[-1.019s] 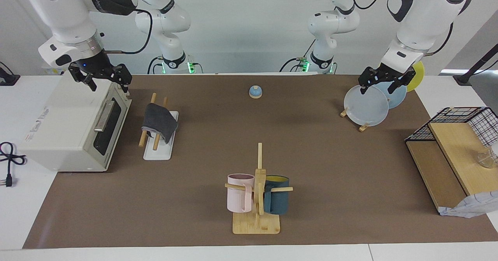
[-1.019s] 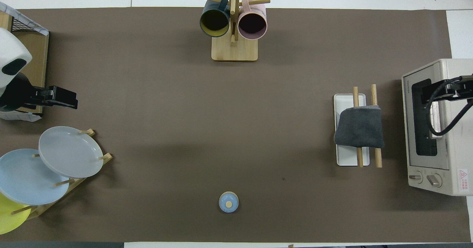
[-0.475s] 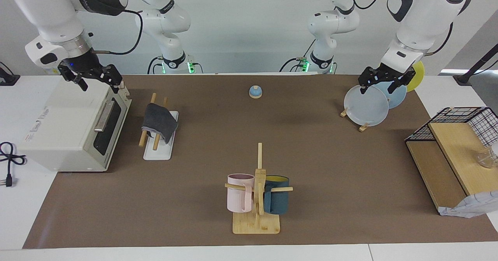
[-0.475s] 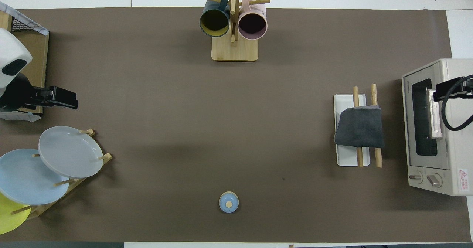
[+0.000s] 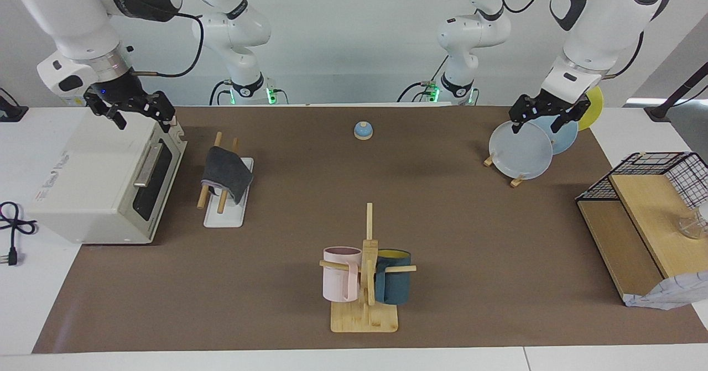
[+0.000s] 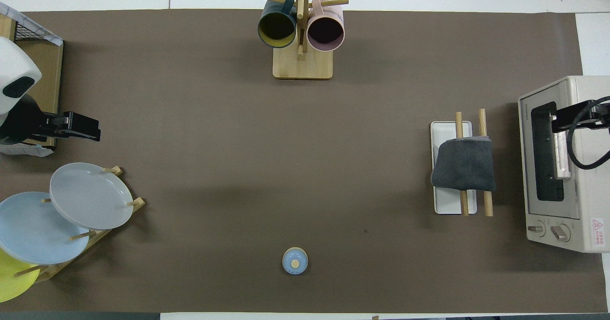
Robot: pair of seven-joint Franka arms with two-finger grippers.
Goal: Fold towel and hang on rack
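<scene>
The towel [image 5: 228,173] hangs folded over the two wooden rods of the rack [image 5: 229,216], dark grey face out. In the overhead view the towel [image 6: 464,164] covers the middle of the rods and the rack's white base [image 6: 445,208] shows under it. My right gripper [image 5: 138,114] is open and empty in the air over the toaster oven, beside the rack; it also shows in the overhead view [image 6: 572,117]. My left gripper [image 5: 545,118] is open and empty over the plate stand and waits; it also shows in the overhead view [image 6: 86,131].
A toaster oven [image 5: 94,188] stands at the right arm's end beside the rack. A mug tree [image 5: 366,271] stands far from the robots. A plate stand [image 5: 520,150], a wooden shelf with a wire basket [image 5: 641,216] and a fabric lump [image 5: 664,296] are at the left arm's end. A small blue bell [image 5: 363,131] sits near the robots.
My right gripper has stayed in place over the oven's top. The towel stays on the rods. The left arm has not moved.
</scene>
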